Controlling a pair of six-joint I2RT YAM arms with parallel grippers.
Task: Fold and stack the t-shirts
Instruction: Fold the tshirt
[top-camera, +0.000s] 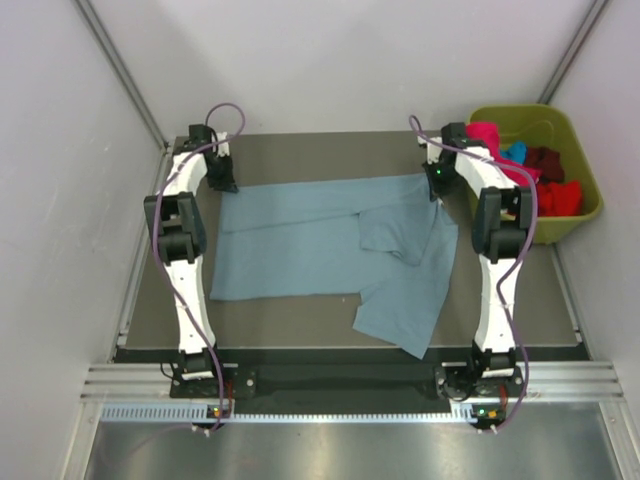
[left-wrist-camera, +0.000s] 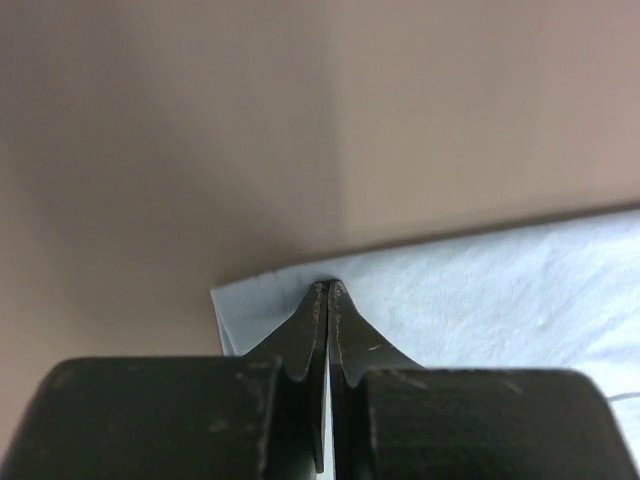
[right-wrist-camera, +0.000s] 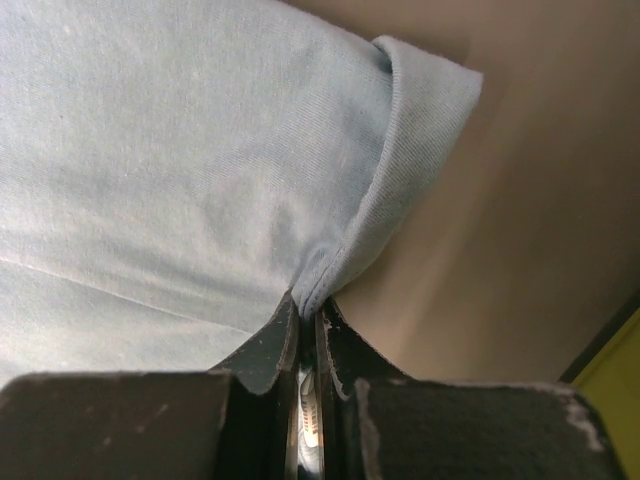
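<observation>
**Far-right corner pinched: first fold is on**

Starting at the near edge: the bench (top-camera: 270, 320) shows bare mat at 6 o'clock, and a flap of the grey-blue t-shirt (top-camera: 300, 240) trails down toward 5 o'clock, looking like a sleeve or a folded-over side. Move up and the shirt's body lies spread across the middle, mostly flat on the left, rumpled and doubled over on the right.

Now the far edge. The left hand (left-wrist-camera: 328, 285) is down at 11 o'clock, its fingers pressed fully together right on the shirt's far-left corner. The right hand (right-wrist-camera: 308, 305) mirrors it at 1 o'clock, clamped tight on a bunched roll of hem. So 2 hands, 2 corners, only the right gripping cloth.

Beyond that, at 2 o'clock, the bin (top-camera: 590, 200) holds the pink t-shirt (top-camera: 485, 135), turquoise t-shirt (top-camera: 515, 152), maroon t-shirt (top-camera: 545, 160) and red t-shirt (top-camera: 558, 197), all unfolded.

My read: this is fold number 1 of shirt number 1, early in the job. The next move calls for the left hand to open and close again. That rumpled right side may need smoothing.
</observation>
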